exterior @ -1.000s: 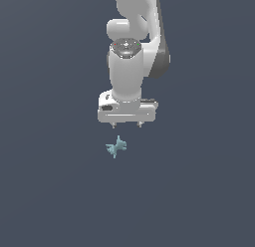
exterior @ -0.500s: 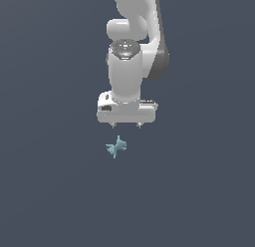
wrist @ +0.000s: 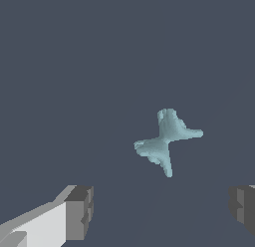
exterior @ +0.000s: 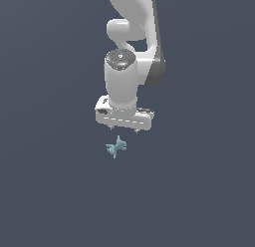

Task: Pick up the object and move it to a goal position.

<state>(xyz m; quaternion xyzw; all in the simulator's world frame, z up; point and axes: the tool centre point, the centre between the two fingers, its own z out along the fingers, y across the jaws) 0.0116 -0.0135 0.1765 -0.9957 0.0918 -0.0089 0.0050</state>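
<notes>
Above the unmoved object [exterior: 116, 147], spread fingers [wrist: 79, 213], lower than before.

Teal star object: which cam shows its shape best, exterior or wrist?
Wrist view. The teal star object fills only a small part of the frame, its four uneven lobes clear, lying free ahead of the open hand. The exterior view shows it only as a tiny spiky speck just below the hand, apart from it.

Object [exterior: 116, 147]: tiny pale teal spiky star, four uneven prongs, lying free on dark surface [wrist: 167, 140].
</notes>
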